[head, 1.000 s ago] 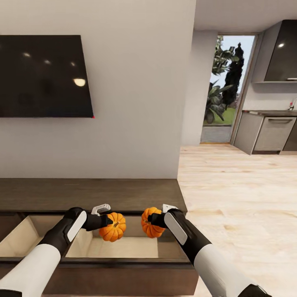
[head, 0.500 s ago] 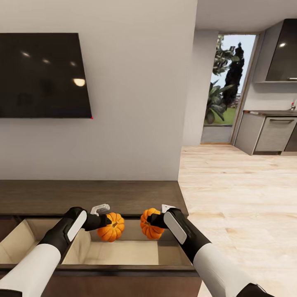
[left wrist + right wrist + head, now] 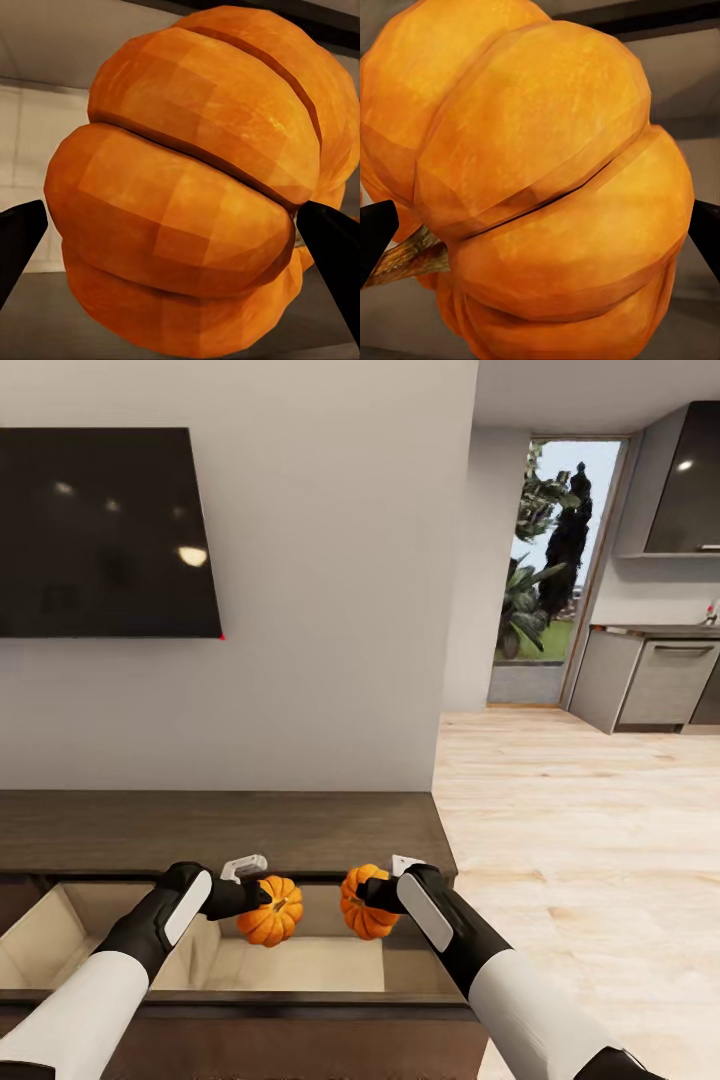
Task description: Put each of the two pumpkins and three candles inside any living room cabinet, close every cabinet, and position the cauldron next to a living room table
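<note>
Left gripper (image 3: 262, 905): we clench one ribbed bright-orange pumpkin (image 3: 271, 911) above the open beige-lined drawer (image 3: 300, 964), ready to drop.
Right gripper (image 3: 362, 898): we grasp the other ribbed orange pumpkin (image 3: 364, 901) likewise.

We find no writing, label, brand, number or sign that can be read anywhere in these renders. The flat black wall-mounted TV screen (image 3: 105, 532) carries only pale reflected light spots and a tiny red dot at its lower corner, with no logo we can make out. The long dark-brown wood cabinet (image 3: 225, 830) is plain-faced, and the two ribbed bright-orange pumpkins (image 3: 270, 910) (image 3: 365, 901) bear no marks, nor do they in the close wrist views (image 3: 202, 187) (image 3: 540, 187). The grey kitchen units (image 3: 660, 682) in the distance are too small for us to tell any lettering.
</note>
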You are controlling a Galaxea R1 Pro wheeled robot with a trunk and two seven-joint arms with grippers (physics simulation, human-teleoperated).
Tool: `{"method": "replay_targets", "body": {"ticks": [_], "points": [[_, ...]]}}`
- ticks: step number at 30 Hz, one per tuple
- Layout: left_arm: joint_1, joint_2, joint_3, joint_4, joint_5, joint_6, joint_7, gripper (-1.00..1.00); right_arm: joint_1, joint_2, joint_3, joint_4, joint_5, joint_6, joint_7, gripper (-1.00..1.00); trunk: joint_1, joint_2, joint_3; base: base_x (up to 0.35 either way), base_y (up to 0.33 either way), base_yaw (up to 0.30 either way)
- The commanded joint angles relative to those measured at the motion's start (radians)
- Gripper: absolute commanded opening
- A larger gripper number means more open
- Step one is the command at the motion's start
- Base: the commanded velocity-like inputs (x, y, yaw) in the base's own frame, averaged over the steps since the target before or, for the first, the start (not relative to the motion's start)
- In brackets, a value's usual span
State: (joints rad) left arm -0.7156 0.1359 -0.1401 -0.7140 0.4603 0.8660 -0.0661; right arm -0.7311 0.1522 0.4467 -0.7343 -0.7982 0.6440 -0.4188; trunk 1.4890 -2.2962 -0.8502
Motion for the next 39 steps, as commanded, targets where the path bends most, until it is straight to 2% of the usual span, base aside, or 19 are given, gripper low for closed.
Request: {"method": "replay_targets", "body": {"ticks": [1,29,39], "points": [[-0.001,0.001,-0.003,-0.001,-0.006,0.002,-0.006,-1.0,-0.001,0.0,0.004,-0.003,-0.008,0.0,-0.01,-1.0,0.004,-0.008,-0.004,0.0,0.0,0.0],[0.001,0.002,-0.003,-0.012,-0.001,0.002,-0.011,-1.0,-0.001,0.0,0.006,-0.005,-0.012,0.0,-0.009,-1.0,0.111,-0.204,-0.092,0.0,0.0,0.0],[0.001,0.002,-0.003,-0.013,0.0,0.001,-0.012,-1.0,-0.001,0.0,0.006,-0.006,-0.013,0.0,-0.009,-1.0,0.115,-0.206,-0.127,0.0,0.0,0.0]]}}
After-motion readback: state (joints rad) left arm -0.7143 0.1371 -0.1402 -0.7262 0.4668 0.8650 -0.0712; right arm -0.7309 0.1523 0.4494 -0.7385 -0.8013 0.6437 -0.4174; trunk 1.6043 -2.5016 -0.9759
